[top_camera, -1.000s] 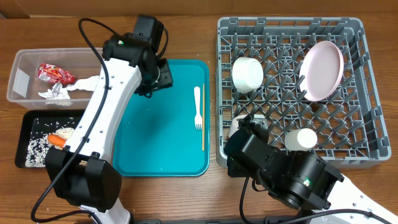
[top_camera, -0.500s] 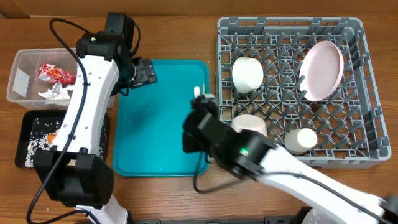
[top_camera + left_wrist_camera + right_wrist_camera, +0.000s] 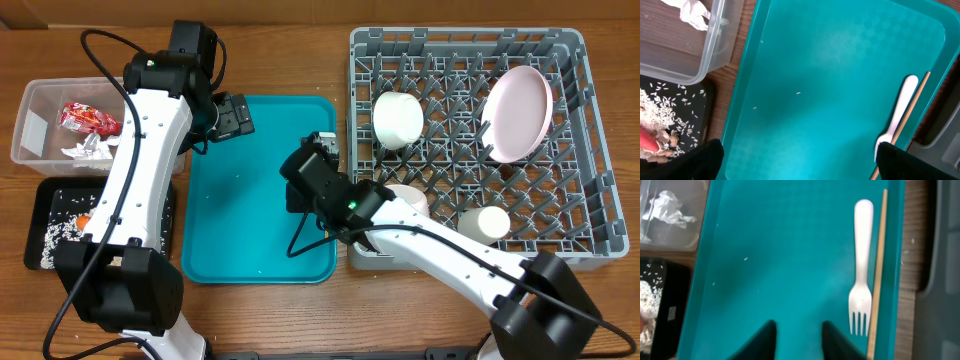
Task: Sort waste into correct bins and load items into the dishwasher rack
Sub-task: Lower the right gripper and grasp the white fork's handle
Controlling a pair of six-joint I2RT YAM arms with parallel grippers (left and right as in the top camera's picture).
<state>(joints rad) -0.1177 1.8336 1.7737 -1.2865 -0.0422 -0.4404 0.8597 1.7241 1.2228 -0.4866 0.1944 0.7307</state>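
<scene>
The left gripper [image 3: 232, 116] hangs over the top left corner of the blue-green tray [image 3: 250, 230]. Its fingers are wide apart and hold nothing. The right gripper [image 3: 798, 325] hangs over the tray too, with its fingers a little apart and nothing in them. The white fork [image 3: 861, 265] lies on the tray's right side, with the chopstick [image 3: 878, 265] just beside it. The plate [image 3: 518, 112], bowls [image 3: 398, 118] and cup [image 3: 490, 222] sit in the grey rack [image 3: 460, 36]

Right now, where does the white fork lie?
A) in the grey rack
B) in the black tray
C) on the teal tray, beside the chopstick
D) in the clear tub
C: the white fork lies flat on the teal tray, right next to the chopstick.
</scene>
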